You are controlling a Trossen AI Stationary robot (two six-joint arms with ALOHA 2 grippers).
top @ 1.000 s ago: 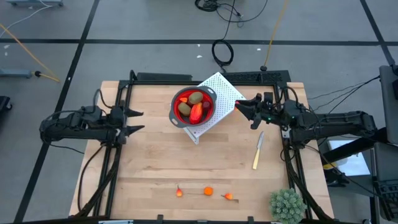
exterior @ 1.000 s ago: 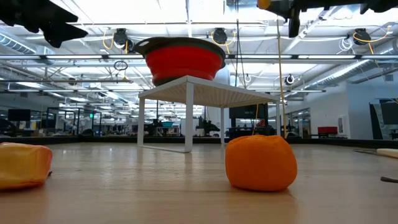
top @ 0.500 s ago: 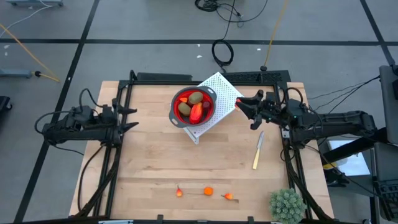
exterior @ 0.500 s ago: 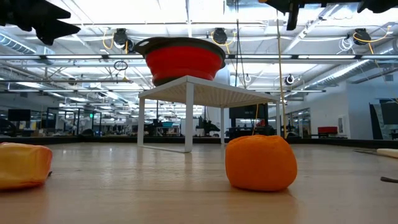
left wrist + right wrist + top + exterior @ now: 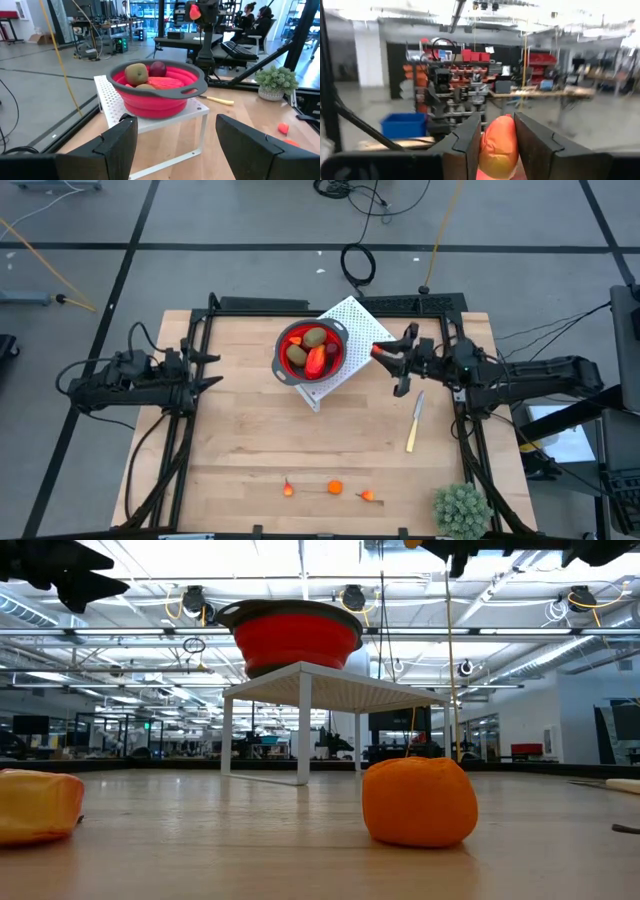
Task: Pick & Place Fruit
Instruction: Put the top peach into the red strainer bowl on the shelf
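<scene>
Left gripper waits at the left edge of the wooden surface, jaws wide open and empty. Red collapsible bowl sits on a white perforated stand and holds olive-brown ovals, a dark red ball and a longer red-orange piece; three small orange fruits lie near the front edge. Right gripper, raised just right of the bowl, has jaws clamped on an orange-red fruit.
</scene>
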